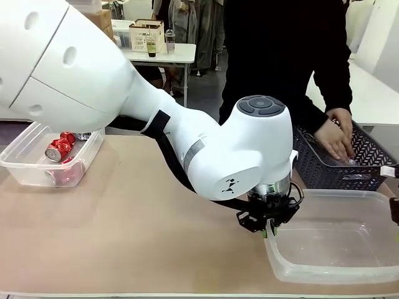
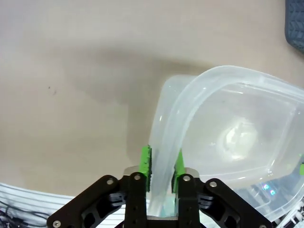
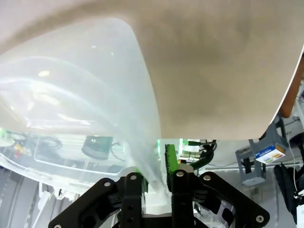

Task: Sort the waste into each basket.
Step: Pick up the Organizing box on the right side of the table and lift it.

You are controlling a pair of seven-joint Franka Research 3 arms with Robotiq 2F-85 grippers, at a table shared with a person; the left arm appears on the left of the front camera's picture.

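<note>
A clear plastic basket [image 1: 336, 271] stands at the table's right front with nothing in it. My left gripper [image 1: 269, 229] reaches across and is shut on its left rim; in the left wrist view the rim [image 2: 190, 102] runs between the green pads of the gripper [image 2: 161, 164]. In the right wrist view my right gripper [image 3: 154, 164] is shut on the same basket's wall [image 3: 95, 71]; in the front view it shows at the right edge [image 1: 395, 215]. A second clear basket [image 1: 25, 165] at the far left holds red cans [image 1: 60, 148].
A dark grey lattice basket [image 1: 368, 156] stands behind the right basket, and the person's hand [image 1: 336, 138] reaches into it. My left arm's white body [image 1: 237, 156] crosses the table's middle. The brown tabletop [image 1: 124, 230] lies bare between the two baskets.
</note>
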